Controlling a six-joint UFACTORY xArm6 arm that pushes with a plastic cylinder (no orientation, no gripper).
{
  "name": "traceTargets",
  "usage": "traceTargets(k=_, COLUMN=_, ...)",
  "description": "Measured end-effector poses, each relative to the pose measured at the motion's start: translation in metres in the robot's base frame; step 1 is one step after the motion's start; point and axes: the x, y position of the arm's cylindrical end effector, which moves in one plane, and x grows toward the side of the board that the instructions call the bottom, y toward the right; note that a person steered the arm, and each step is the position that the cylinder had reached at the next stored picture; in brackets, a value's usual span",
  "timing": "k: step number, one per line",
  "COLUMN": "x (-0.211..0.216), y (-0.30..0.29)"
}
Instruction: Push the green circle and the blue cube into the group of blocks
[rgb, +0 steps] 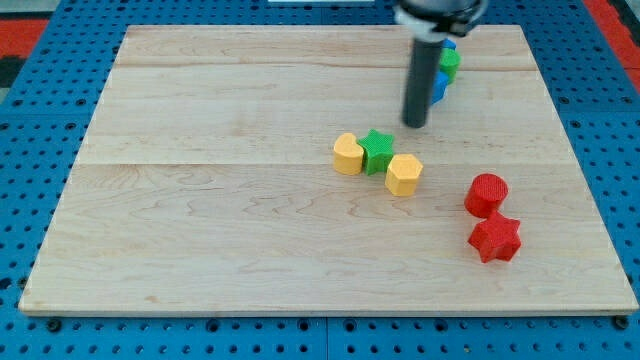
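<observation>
My tip (415, 124) rests on the board just above and right of a cluster of three blocks. The cluster is a yellow block (347, 154), a green star (377, 150) and a yellow hexagon block (404, 174), touching in a row. A blue cube (439, 85) and a green circle (451, 63) sit close together at the view's top right, partly hidden behind the rod. The blue cube lies just right of and above my tip.
A red cylinder (487, 193) and a red star (495, 239) sit at the view's lower right. The wooden board (200, 200) lies on a blue pegboard surface (40, 120).
</observation>
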Motion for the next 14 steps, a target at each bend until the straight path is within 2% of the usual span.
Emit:
traceTargets(k=1, x=-0.058, y=0.086)
traceTargets(k=2, x=-0.107, y=0.093)
traceTargets(k=3, x=-0.114, y=0.025)
traceTargets(k=4, x=-0.07, y=-0.013)
traceTargets(k=5, x=-0.05, y=-0.032)
traceTargets(k=6, x=-0.072, y=-0.034)
traceTargets(k=7, x=-0.071, y=0.03)
traceTargets(k=8, x=-0.04, y=0.034)
traceTargets(k=10, x=0.016, y=-0.077)
traceTargets(k=11, x=0.022, y=-0.103)
traceTargets(k=12, x=0.002, y=-0.098)
traceTargets(k=14, x=-0.002, y=-0.237)
